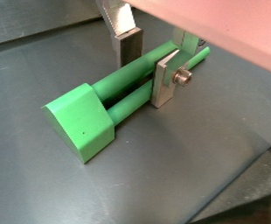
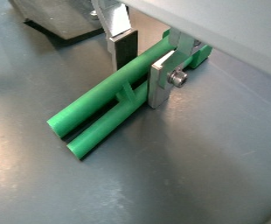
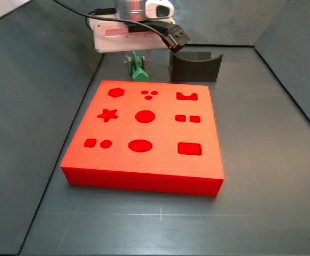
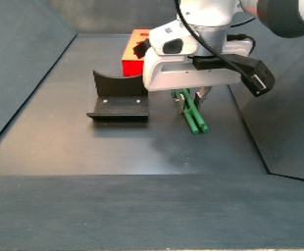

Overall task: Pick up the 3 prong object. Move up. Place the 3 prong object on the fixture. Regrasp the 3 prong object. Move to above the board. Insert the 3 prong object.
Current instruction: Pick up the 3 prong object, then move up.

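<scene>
Grey floor, tool (image 1: pixel 148 68) hiding prongs.

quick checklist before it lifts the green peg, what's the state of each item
1. Tool down at the green peg, one finger on each side: ok.
2. Fingers squeezing the peg: cannot tell, one seems to touch, the other side is unclear.
3. Peg lying flat on the floor, not lifted: ok.
4. Peg apart from the red board, so lifting should not snag: ok.
5. Fixture notch has nothing in it, ready for the peg: ok.
6. Space above the tool for the lift: cannot tell.
</scene>
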Available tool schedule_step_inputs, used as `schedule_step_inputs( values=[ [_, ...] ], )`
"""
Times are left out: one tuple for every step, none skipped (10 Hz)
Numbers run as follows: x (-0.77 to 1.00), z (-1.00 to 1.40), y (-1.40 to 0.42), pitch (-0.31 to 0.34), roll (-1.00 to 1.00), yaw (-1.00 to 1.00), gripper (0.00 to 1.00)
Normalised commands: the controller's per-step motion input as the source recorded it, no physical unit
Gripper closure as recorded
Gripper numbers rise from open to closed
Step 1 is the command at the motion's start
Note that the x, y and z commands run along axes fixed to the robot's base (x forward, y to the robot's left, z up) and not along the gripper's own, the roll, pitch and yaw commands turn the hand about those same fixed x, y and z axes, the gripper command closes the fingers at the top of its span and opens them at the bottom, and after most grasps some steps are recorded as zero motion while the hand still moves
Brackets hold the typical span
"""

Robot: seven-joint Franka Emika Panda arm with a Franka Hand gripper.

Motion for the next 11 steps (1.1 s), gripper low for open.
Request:
schedule_step_inputs(
  values=[
    [0.00, 0.00, 0.00, 0.000, 0.00, 0.00, 1.00],
    [0.00, 0.00, 0.00, 0.000, 0.00, 0.00, 1.00],
    [0.00, 0.00, 0.00, 0.000, 0.00, 0.00, 1.00],
    [0.00, 0.00, 0.00, 0.000, 0.00, 0.00, 1.00],
    [0.00, 0.00, 0.00, 0.000, 0.00, 0.00, 1.00],
    [0.00, 0.00, 0.00, 0.000, 0.00, 0.00, 1.00],
    [0.00, 0.00, 0.00, 0.000, 0.00, 0.00, 1.00],
    [0.00, 0.00, 0.00, 0.000, 0.00, 0.00, 1.00],
    [0.00, 0.83, 0.00, 0.000, 0.00, 0.00, 1.00],
    [-0.01, 0.83, 0.03, -0.002, 0.01, 0.02, 1.00],
    [-0.03, 0.75, 0.02, 0.011, 0.01, 0.02, 1.00]
  ],
)
